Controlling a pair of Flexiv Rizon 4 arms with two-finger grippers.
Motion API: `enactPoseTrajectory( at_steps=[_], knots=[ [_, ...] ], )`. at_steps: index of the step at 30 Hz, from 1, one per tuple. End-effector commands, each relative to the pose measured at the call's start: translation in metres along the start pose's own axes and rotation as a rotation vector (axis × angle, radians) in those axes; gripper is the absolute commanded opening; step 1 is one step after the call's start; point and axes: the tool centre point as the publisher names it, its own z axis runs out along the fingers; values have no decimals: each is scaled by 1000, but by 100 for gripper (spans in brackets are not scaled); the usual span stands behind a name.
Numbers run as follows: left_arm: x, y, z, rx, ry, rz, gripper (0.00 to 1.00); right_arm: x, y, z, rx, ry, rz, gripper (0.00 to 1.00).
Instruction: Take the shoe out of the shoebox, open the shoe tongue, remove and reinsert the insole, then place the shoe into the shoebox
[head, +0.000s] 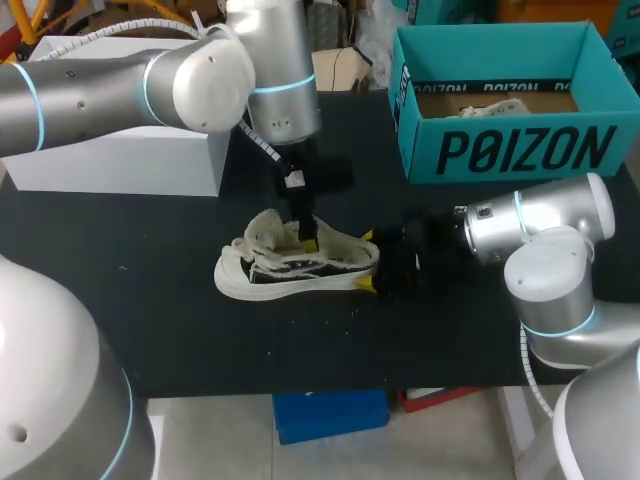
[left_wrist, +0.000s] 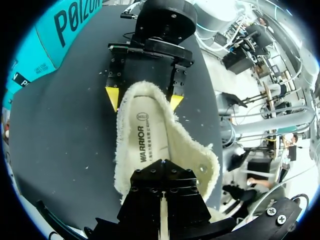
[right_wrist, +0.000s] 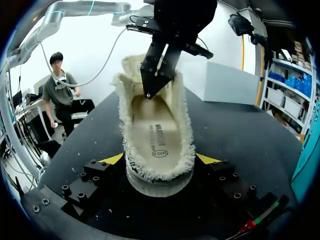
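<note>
Working the insole (left_wrist: 142, 142) is the step in hand, as I judge it. Whether it is going out or back in, I cannot tell. The shoe (head: 300, 270) lies in the middle of the table (head: 150, 320), out of the shoebox (head: 500, 152).

The right gripper (right_wrist: 159, 159) is clamped on one end of the shoe, with a yellow tip against each side. The left gripper (head: 306, 238) comes down from above with its fingers drawn together on the insole about halfway along, and they look pinched on it. The insole's end by the right gripper lies flat inside the shoe. The shoe's tongue stands up behind the left fingers.

To do this well, the right gripper should hold firm and low so the shoe does not lift with the insole. The left gripper should travel along the shoe's length rather than straight up. The insole is soft and will likely fold, and it may catch on the shoe's fleecy rim. For reinserting, the far end should go in first and the middle be pressed flat after.

Pale flaps (head: 262, 232) at the shoe's other end, tongue or laces, hang loose and could snag the insole. The two grippers are near each other, so the left fingers have little room beside the right's tips. The shoebox stands open at the far right, well apart, and a white box (head: 120, 160) sits at the far left. Neither is in the way.
</note>
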Motion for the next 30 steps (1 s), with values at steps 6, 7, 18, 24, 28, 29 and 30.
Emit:
enactPoseTrajectory(
  at_steps=[6, 7, 18, 24, 28, 29, 30],
  knots=[
    [2, -4, 27, -18, 9, -17, 0, -1, -2, 0, 1, 0, 1, 0],
    [2, -4, 28, -18, 9, -19, 0, -1, -2, 0, 1, 0, 1, 0],
    [7, -3, 43, -41, 17, -39, 0, -1, -2, 0, 1, 0, 1, 0],
    [8, -3, 50, -32, 28, -46, 0, -1, -2, 0, 1, 0, 1, 0],
    [8, -3, 55, -38, 29, -55, 0, -1, -2, 0, 1, 0, 1, 0],
    [8, -3, 56, -41, 25, -58, 0, -1, -2, 0, 1, 0, 1, 0],
    [8, -3, 56, -41, 24, -58, 0, -1, -2, 0, 1, 0, 1, 0]
  ],
)
